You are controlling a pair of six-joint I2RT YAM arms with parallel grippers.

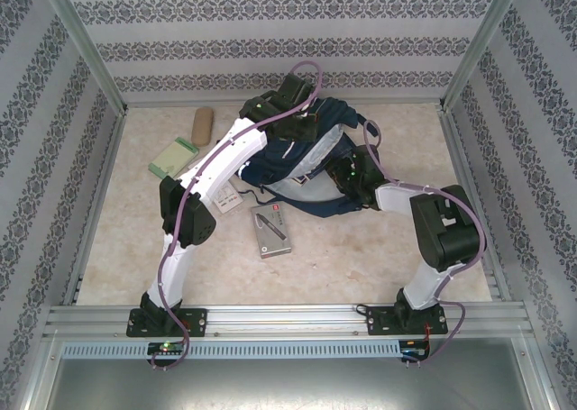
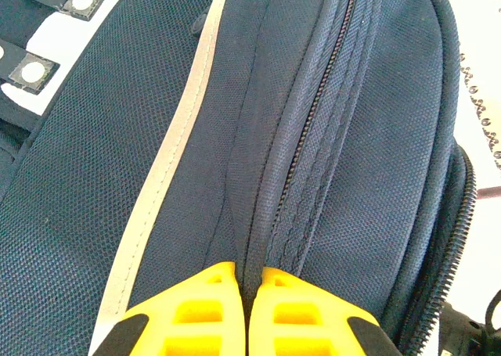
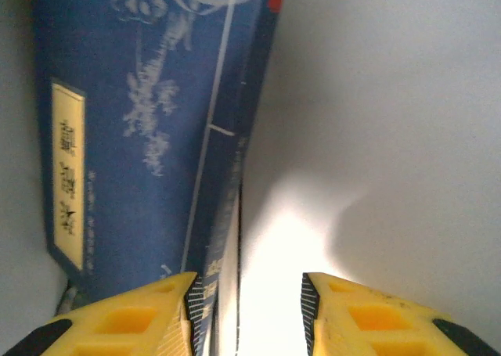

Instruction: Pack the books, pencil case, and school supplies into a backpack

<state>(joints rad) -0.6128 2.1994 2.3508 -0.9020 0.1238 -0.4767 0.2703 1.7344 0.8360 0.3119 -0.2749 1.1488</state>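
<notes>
Packing is partly done. The backpack (image 1: 297, 158) lies at the far middle of the worktop (image 1: 379, 248). The left hand (image 2: 249, 309) is pressed together, pinching a fold of its fabric beside the zip. The right hand (image 3: 249, 317), spread, is inside the bag by the navy book (image 3: 133, 121); whether they touch is unclear. The pale green pad (image 1: 171, 159), white packet (image 1: 270, 230) and a tan case (image 1: 202, 125) remain unpacked.

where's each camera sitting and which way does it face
top external: above and behind the bases, looking down at the table; both arms reach the backpack.
left wrist: looks along the left fingers, shut on backpack fabric.
right wrist: looks past the parted right fingers at a navy book.
shared: top and left wrist both show the backpack.
</notes>
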